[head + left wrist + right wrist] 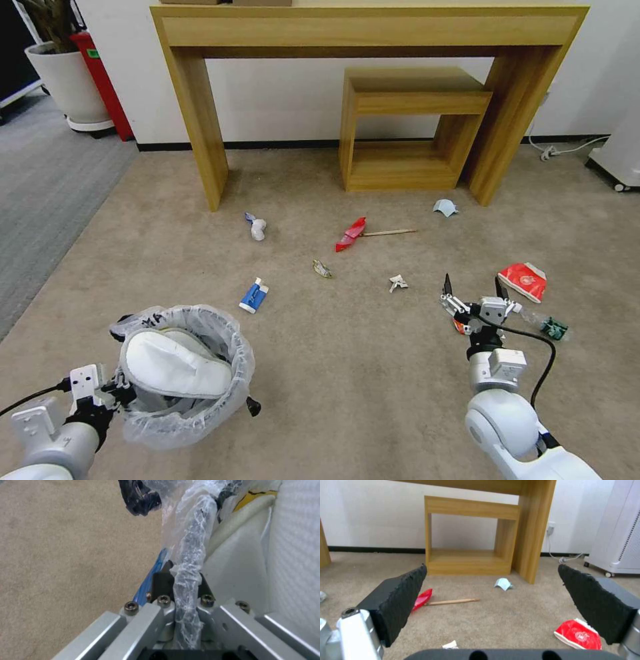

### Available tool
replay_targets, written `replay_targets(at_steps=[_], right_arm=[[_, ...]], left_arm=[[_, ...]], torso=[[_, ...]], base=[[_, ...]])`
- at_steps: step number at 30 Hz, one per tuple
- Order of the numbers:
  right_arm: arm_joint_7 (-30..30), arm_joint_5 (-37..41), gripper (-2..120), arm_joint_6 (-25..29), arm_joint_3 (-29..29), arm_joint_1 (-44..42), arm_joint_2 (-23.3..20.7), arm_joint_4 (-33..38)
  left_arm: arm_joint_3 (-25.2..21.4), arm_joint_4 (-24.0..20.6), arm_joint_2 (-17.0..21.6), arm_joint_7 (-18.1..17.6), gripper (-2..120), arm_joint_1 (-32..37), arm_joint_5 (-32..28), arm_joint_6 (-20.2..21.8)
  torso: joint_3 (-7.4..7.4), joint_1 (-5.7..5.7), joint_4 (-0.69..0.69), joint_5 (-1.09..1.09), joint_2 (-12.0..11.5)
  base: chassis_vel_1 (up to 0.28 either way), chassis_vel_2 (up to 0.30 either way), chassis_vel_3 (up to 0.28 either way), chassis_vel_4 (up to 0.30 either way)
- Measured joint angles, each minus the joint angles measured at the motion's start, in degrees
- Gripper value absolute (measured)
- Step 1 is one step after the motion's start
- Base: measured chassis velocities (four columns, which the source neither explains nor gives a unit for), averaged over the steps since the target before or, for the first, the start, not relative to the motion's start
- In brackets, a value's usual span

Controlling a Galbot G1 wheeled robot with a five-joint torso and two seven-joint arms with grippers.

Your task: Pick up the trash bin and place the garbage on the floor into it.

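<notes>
Gripping the bag-wrapped rim of the bin (183,373), the left tool (181,585) is clenched on it, its dark fingers (161,582) pressed to either side of the crinkled plastic. The bin hangs low over the floor (347,373), well in front of the table (370,30) and toward the robot's left. A white slipper (177,367) lies inside it, filling most of the mouth.

The right tool (473,288) hovers in front of the table's right leg, jaws spread wide and holding nothing. An orange packet (460,327) lies directly beneath it, mostly hidden. Just to its right rest a red wrapper (523,280) and a clear bottle (543,323) with a green label.

Closer to the table, a pale blue mask (445,207) sits just beside the right leg. A second red wrapper (351,233) and a wooden stick (390,233) lie touching, in front of the small wooden stand (407,130) under the table. A crumpled white wad (257,228) lies near the table's left leg, and a blue-white carton (254,295) lies between that wad and the bin. A small yellowish scrap (323,269) and a bit of white paper (398,283) lie mid-floor, between the carton and the right tool.
</notes>
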Motion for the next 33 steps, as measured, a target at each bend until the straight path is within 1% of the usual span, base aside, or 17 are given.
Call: replay_targets(at_steps=[10, 22, 27, 33], right_arm=[[-0.22, -0.37, 99, 0.13, -0.37, 0.1, 0.23, -0.27], [-0.27, -1.17, 100, 0.8, -1.3, 0.46, 0.57, -0.91], [-0.25, -3.42, 100, 1.45, -1.47, 1.07, 1.35, -1.72], [-0.25, -3.17, 99, 1.51, -1.82, 1.04, 1.5, -1.63]], left_arm=[[-0.04, -0.09, 0.33, -0.02, 1, 0.14, -0.19, 0.18], [0.23, 0.44, 0.34, 0.33, 1, -0.09, 1.11, -0.82], [0.39, 0.5, 0.46, 0.26, 1, -0.48, 1.04, -0.77], [0.27, 0.51, 0.67, 0.21, 1, -0.53, 0.85, -0.7]], torso=[[0.0, 0.0, 0.0, 0.0, 0.0], [0.0, 0.0, 0.0, 0.0, 0.0], [0.0, 0.0, 0.0, 0.0, 0.0], [0.0, 0.0, 0.0, 0.0, 0.0]], base=[[0.0, 0.0, 0.0, 0.0], [0.0, 0.0, 0.0, 0.0], [0.0, 0.0, 0.0, 0.0], [0.0, 0.0, 0.0, 0.0]])
